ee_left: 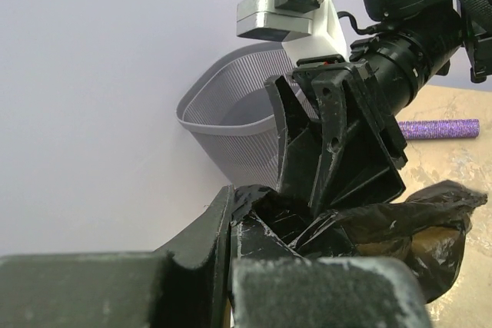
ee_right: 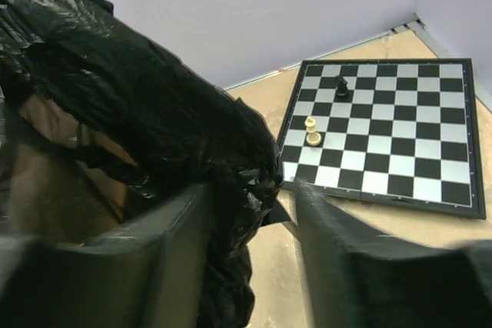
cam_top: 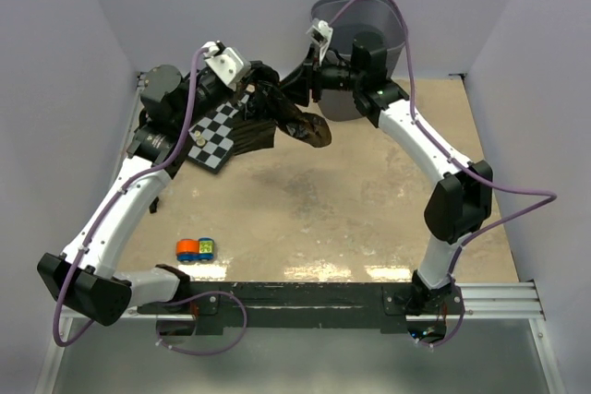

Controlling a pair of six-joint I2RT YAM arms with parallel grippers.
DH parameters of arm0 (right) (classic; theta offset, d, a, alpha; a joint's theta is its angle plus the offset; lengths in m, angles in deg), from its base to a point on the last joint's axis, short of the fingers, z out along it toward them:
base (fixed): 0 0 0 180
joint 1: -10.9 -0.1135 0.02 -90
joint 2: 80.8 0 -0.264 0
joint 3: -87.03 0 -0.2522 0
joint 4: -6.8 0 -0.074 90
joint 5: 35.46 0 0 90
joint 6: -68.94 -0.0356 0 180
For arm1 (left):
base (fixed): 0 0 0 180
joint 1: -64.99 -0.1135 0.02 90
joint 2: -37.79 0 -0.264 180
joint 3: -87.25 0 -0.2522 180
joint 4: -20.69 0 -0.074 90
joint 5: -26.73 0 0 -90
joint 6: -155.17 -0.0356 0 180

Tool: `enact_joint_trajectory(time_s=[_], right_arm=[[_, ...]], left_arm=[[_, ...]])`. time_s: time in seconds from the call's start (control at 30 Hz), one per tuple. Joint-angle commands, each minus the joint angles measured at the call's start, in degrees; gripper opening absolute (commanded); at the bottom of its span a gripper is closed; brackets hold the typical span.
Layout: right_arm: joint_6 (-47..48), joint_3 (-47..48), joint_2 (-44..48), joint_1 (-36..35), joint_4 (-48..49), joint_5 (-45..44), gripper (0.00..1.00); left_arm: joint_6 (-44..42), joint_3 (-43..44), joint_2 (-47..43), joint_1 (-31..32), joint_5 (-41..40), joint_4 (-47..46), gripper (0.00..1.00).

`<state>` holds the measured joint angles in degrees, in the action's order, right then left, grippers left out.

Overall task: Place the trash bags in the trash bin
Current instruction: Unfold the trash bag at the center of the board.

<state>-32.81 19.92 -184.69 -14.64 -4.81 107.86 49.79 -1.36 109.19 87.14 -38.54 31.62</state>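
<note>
One trash bag [cam_top: 300, 122], crinkled black, held aloft between my left claw [cam_top: 261, 89] and right claw [cam_top: 297, 85], the left clamped on it and the right still closing, near the trash bin [cam_top: 369, 20] at the tabletop's [cam_top: 323, 219] far edge.

The trash bag [cam_top: 300, 125] hangs above the counter [cam_top: 369, 219] between the left tool [cam_top: 261, 80] and right tool [cam_top: 297, 89], in front of the trash bin [cam_top: 369, 20] at the back. The chessboard [cam_top: 214, 136] lies left of the bag; a small toy [cam_top: 196, 248] sits near the front left.
</note>
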Motion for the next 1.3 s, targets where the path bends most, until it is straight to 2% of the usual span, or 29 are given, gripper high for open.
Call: enact_joint_trajectory(time_s=[0.0,0.07,0.1,0.13,0.27,0.47,0.67,0.77,0.8,0.87,0.97,1.1,1.17,1.27], right_arm=[[-0.56,2.29,-0.78,1.11,1.80,-0.05,0.39],[-0.56,1.94,-0.78,1.28,1.54,0.20,0.29],[-0.56,1.59,-0.78,1.37,1.71,0.64,0.12],[-0.38,1.16,-0.87,1.37,1.54,0.56,0.00],[1.29,0.54,0.53,3.38,-0.83,-5.14,0.00],[1.64,0.01,4.66,10.67,-3.99,-12.88,0.00],[2.70,-2.45,9.40,15.08,-5.05,-15.79,0.00],[2.87,-4.29,11.52,15.61,-4.00,-13.69,0.00],[2.96,-4.56,11.70,15.61,-3.22,-11.68,0.03],[2.61,-4.74,11.53,14.21,-2.51,-9.37,0.27],[6.02,-3.25,8.81,10.00,-2.50,-8.85,0.47],[9.29,1.14,3.27,3.75,-4.35,-8.06,0.56],[7.45,2.37,0.81,2.08,-3.13,-7.10,0.57],[4.81,4.05,-1.04,0.58,-0.05,-2.45,0.67]], left_arm=[[0.79,1.04,-1.52,-0.18,0.41,-3.06,0.00],[0.52,1.04,-1.70,-0.18,0.14,-3.23,0.00],[0.44,0.95,-1.79,-0.18,-0.12,-3.32,0.00],[0.17,0.95,-1.70,-0.18,-0.56,-3.32,0.00],[-2.37,-0.19,-2.14,-0.18,-3.27,-2.80,0.00],[-6.76,-3.26,-3.81,-0.27,-7.68,-2.00,0.00],[-9.14,-5.73,-4.07,-0.27,-10.14,-1.65,0.00],[-9.32,-6.26,-4.42,-0.27,-9.71,-2.62,0.00],[-9.32,-6.08,-4.51,-0.27,-8.14,-2.53,0.00],[-8.10,-5.82,-4.68,-0.27,-5.50,-2.88,0.00],[-6.42,-7.13,-5.56,-0.27,-1.11,-6.21,0.00],[-4.23,-6.79,-5.74,-0.27,1.81,-8.24,0.00],[-4.14,-6.35,-5.92,-0.18,2.51,-8.07,0.00],[-4.13,-6.17,-6.09,-0.18,1.99,-7.98,0.00]])
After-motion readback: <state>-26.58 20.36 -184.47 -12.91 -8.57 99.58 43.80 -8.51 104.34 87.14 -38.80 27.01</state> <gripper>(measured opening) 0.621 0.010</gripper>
